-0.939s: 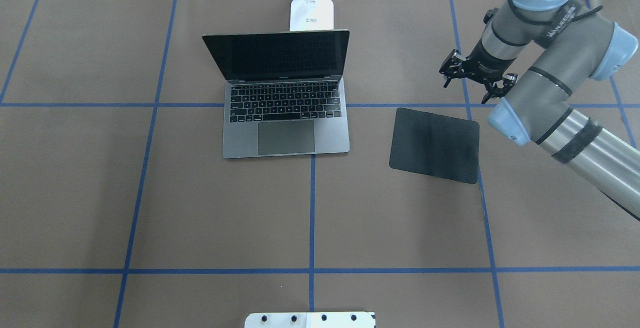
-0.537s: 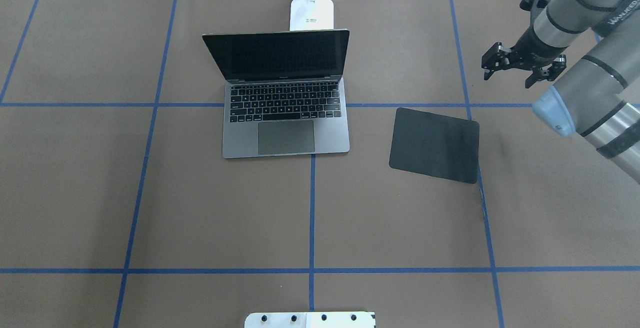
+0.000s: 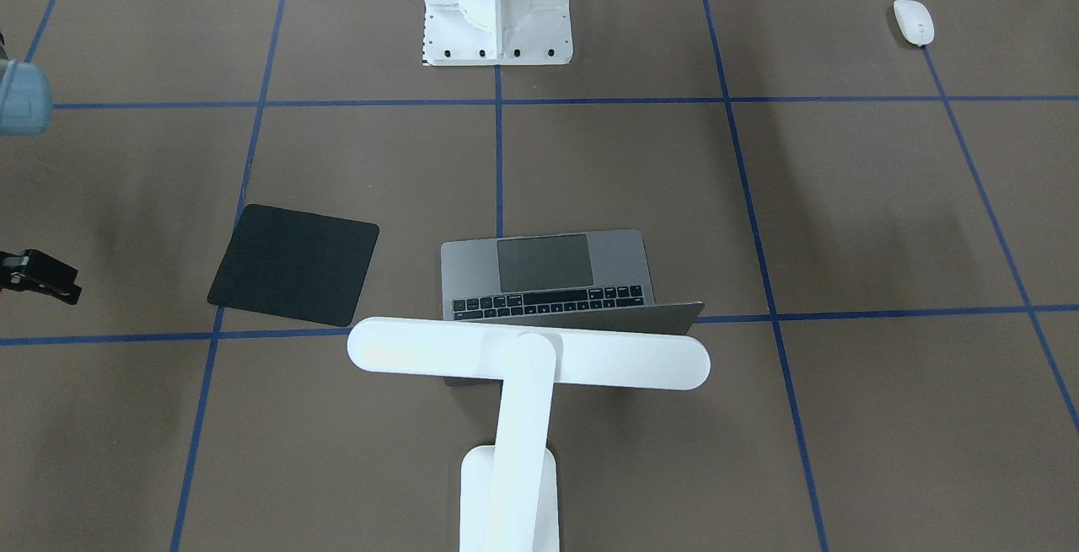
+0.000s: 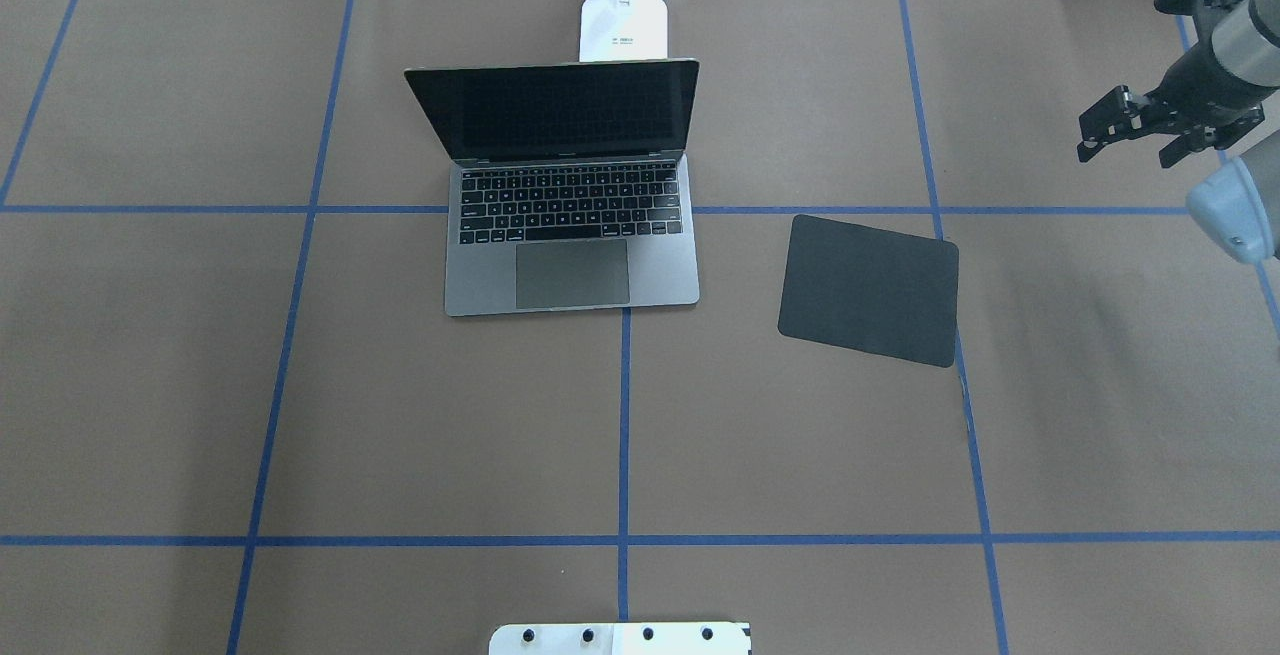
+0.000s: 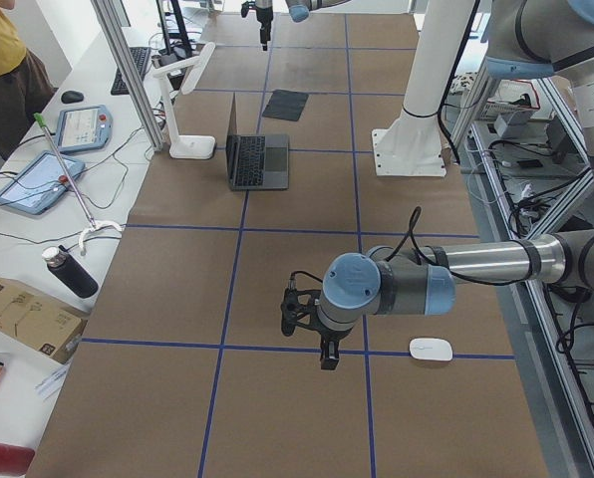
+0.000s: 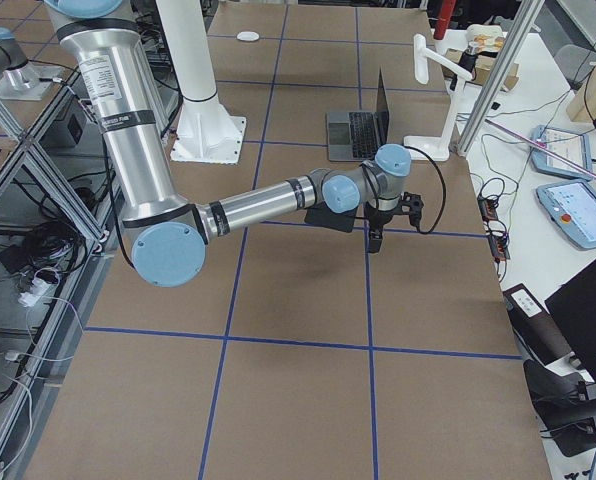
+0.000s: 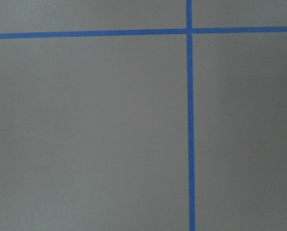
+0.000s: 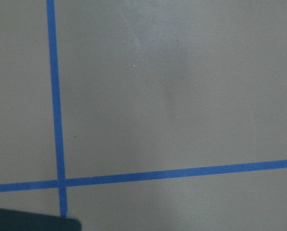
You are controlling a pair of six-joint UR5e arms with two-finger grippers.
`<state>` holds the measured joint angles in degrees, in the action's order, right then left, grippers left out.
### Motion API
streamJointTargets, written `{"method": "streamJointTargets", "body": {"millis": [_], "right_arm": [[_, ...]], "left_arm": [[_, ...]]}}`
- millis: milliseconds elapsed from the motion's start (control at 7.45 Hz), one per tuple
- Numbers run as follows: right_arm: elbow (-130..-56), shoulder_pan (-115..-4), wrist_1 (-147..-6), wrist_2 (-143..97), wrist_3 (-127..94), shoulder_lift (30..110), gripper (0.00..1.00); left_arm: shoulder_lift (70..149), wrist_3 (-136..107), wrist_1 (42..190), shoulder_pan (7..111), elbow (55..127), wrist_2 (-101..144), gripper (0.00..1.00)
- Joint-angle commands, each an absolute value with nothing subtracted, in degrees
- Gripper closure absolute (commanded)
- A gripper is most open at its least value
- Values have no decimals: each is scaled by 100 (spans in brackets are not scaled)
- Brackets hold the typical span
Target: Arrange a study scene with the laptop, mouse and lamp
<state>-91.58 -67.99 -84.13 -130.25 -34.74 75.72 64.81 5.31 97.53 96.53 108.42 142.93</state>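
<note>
The open laptop [image 4: 572,275] sits at the table's back centre, screen up. Right behind it stands the white T-shaped lamp [image 3: 528,354], its base [image 4: 623,27] against the laptop's lid. The white mouse [image 3: 914,23] lies far off on the robot's left side, close to the robot's edge. My right gripper [image 4: 1124,155] hovers open and empty near the table's right edge, beyond the pad. My left gripper [image 5: 309,344] shows only in the exterior left view, a little way from the mouse [image 5: 431,349]; it is open.
A black mouse pad [image 4: 868,290] lies askew to the right of the laptop. The white bolted pedestal [image 3: 497,4] stands at the robot's side. Blue tape lines cross the brown table cover. A person and tablets [image 5: 38,179] are beyond the far edge.
My right arm has swung away from the mouse pad's back corner, out toward the table's right edge. Laptop, lamp and pad have stayed put.
</note>
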Motion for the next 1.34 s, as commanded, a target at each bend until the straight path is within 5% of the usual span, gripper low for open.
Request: {"method": "streamJointTargets", "body": {"millis": [0,1208], "right_arm": [[-9184,-6882,-8376,-13043,-3349,7725,0],[-9290,-6882,-8350,-12964,-3357,7963,0]], "left_arm": [[5935,501,10317,9650,10819,14740,0],[4474,729,10661,9642,10732,12999,1]]}}
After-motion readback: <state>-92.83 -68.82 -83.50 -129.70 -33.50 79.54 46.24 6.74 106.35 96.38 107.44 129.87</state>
